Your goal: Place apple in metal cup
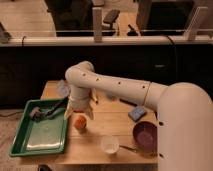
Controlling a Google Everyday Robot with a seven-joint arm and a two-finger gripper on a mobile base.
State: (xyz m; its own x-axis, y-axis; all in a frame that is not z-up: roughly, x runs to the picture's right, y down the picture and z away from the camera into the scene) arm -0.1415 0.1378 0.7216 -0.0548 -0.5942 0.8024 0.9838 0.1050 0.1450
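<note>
The apple [80,121] is a small orange-red ball on the wooden table [107,127], just right of the green tray. My gripper [80,109] hangs straight above it at the end of the white arm, well clear of the apple's top. A small darker shape shows right under the apple. I cannot tell whether it is the metal cup; no other metal cup is in view.
A green tray [30,145] with dark utensils lies at the left. A whitish cup [110,144] stands near the front edge, with a purple bowl [146,135] to its right. A blue block [136,113] lies behind the bowl. The arm spans the table's back.
</note>
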